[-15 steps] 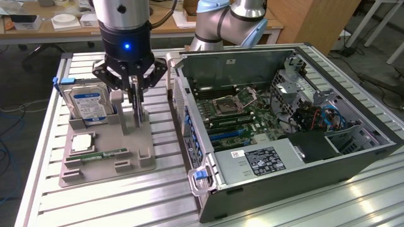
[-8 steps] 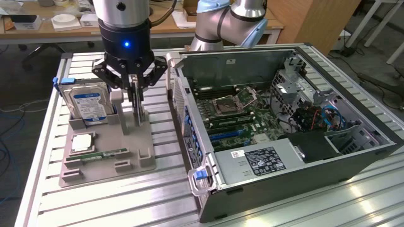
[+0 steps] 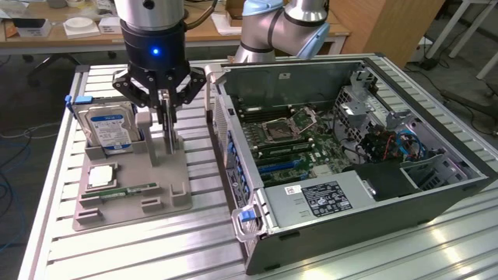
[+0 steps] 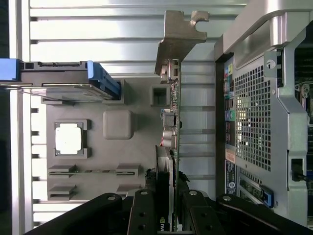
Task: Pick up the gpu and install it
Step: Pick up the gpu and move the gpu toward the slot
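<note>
The gpu [image 3: 167, 125] is standing on edge over the grey holding tray [image 3: 125, 207], thin side facing up toward the wrist. Its silvery end bracket [image 4: 178, 39] is pointing away from the arm in the wrist view. The gripper [image 3: 167, 104] is reaching straight down over the card. The jaws are standing mostly closed, one finger pressing on each flat face of the card near its upper edge, so the card is being held.

The card's lower end is sitting at or just above its post on the tray. The pictures are not settling whether it is lifted clear.

Status of the task:
- Grasp: looking complete, judging by the fingers clamping both faces.
- Lift and transfer: not done. The card is hanging over the tray, just beside the computer case [image 3: 389, 216] and outside it.
- Installation: not done. The case is lying open on its side, and the slots [image 3: 280, 166] on the motherboard [image 3: 311, 146] are showing no card seated in them.

Other parts are occupying the same tray. The hard drive [image 3: 109, 129] is standing upright toward the exterior view's left of the card. The processor chip [image 3: 101, 175] and the memory stick [image 3: 125, 191] are lying nearer the camera. The tray and the case are both resting on the slatted metal table [image 3: 155, 251].
</note>
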Tool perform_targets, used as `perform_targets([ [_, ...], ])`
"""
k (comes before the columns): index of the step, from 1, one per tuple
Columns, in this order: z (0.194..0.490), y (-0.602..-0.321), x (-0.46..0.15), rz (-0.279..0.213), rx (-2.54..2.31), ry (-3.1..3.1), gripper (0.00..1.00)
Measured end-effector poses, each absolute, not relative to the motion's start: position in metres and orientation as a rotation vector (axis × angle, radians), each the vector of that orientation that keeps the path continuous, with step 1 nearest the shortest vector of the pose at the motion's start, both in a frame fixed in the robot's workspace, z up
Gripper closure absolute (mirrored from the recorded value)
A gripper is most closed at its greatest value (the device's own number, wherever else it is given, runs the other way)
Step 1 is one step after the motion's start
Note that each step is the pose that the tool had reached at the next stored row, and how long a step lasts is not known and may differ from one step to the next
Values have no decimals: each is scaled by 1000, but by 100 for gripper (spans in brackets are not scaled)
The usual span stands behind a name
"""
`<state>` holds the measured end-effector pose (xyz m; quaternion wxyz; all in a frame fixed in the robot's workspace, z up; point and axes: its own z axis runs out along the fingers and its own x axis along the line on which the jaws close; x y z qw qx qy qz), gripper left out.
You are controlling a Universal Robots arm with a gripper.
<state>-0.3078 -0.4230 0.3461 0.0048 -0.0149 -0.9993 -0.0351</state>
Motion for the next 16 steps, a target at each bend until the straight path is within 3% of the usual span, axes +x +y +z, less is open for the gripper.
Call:
perform_targets([
  [16, 355, -423, -308, -111, -47, -3130, 74],
])
